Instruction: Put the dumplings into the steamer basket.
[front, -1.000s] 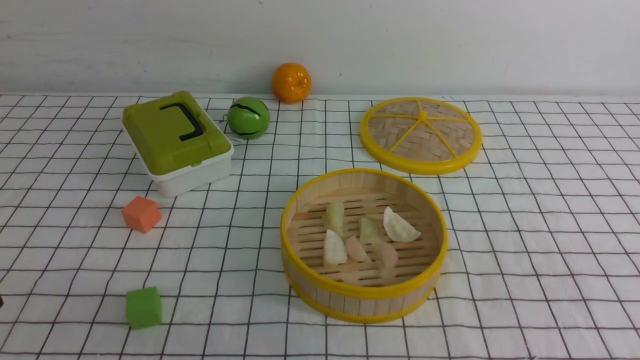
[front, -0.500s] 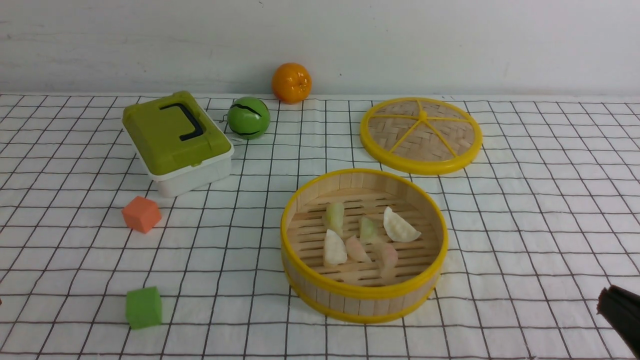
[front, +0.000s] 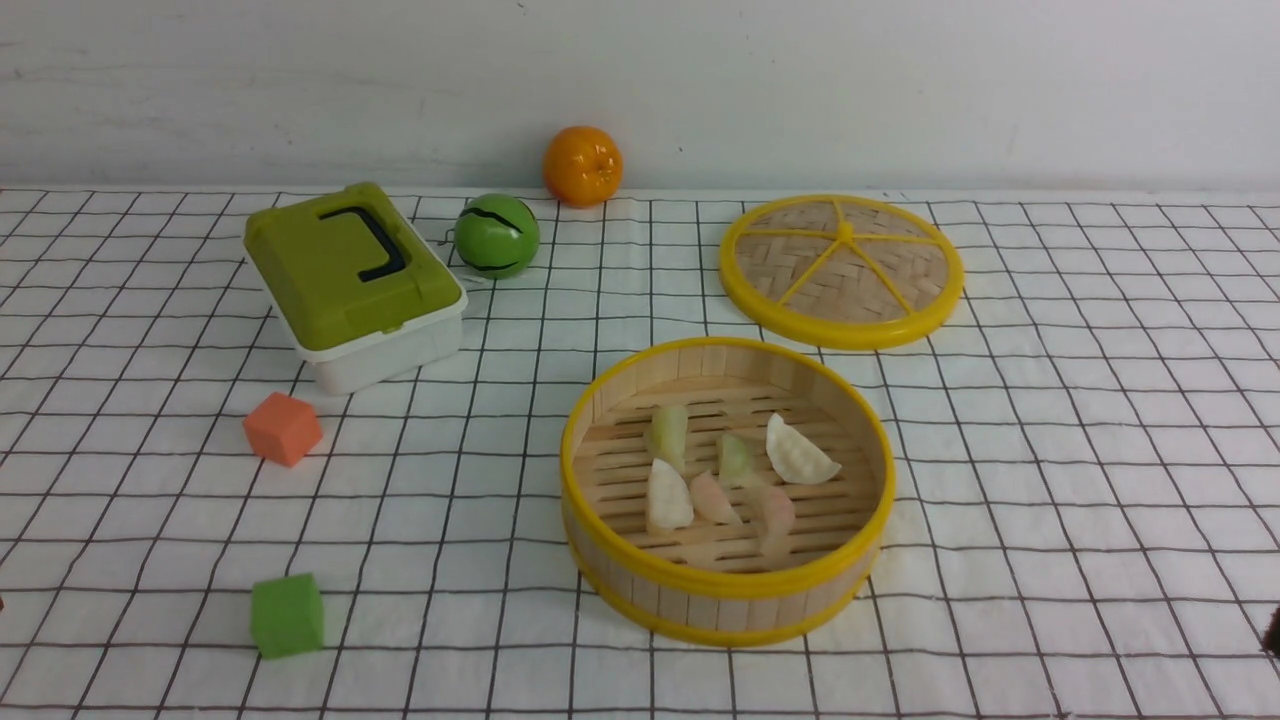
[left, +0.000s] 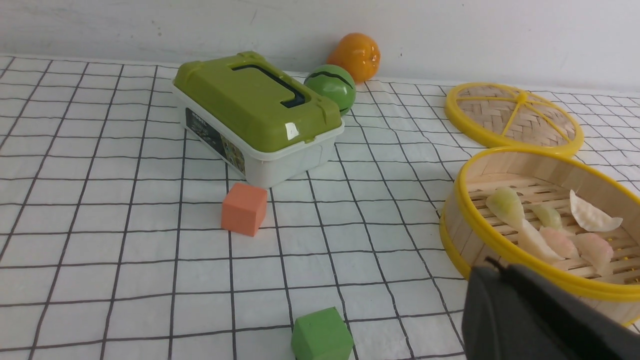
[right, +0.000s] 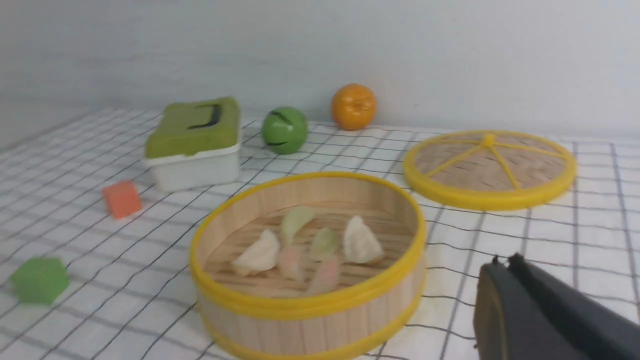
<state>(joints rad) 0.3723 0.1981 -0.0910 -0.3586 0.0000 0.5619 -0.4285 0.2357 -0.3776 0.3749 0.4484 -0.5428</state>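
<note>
Bamboo steamer basket (front: 868, 470) at centre holding 6 translucent dumplings (front: 797, 452), woven lid (front: 842, 270) behind it, green box (front: 352, 280) upper left, orange cube (front: 283, 428) and green cube (front: 287, 614) lower left, left gripper (left: 492, 272) and right gripper (right: 500, 272) both clenched, empty

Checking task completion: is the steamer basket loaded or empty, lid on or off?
Loaded, uncovered. Six dumplings lie on the slatted floor of the steamer basket; the lid lies flat on the cloth behind it.

The front view looks forward and down across the checked table (front: 1050, 450) toward the back wall. Both wrist views sit lower and nearer, one from each front corner, and both share the steamer basket (left: 462, 220) and green box (right: 192, 127).
</note>
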